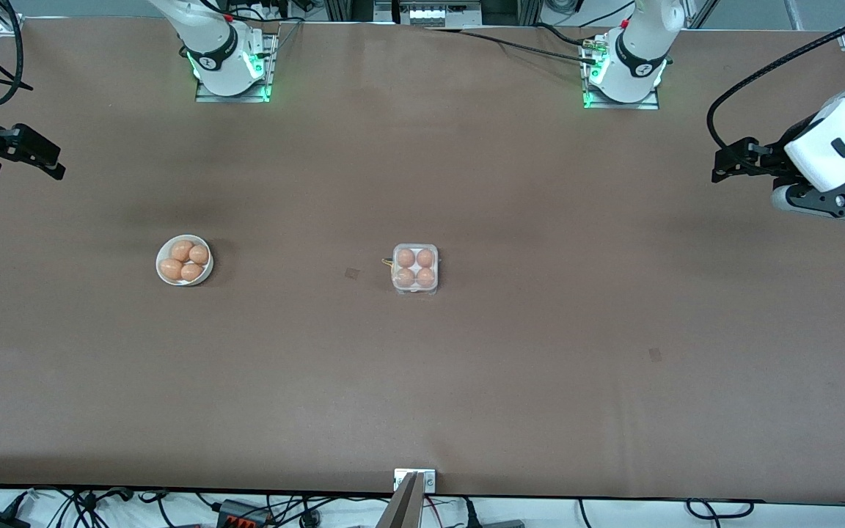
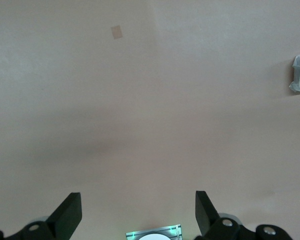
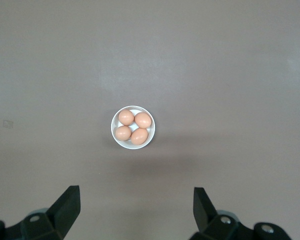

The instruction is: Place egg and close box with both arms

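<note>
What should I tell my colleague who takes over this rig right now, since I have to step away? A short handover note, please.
Left pincer: open, empty, up over the left arm's end of the table, still drawing back.
Right pincer: open, empty, up over the right arm's end of the table.
Small square white egg carton with clear plastic lid: mid-table, all four cells filled with tan-brown eggs; the lid appears to be down.
Round white bowl: toward the right arm's end, holding four more tan-brown eggs.
Done: carton full, apparently closed.
Left: confirm the lid is latched; it cannot be told from here.
</note>
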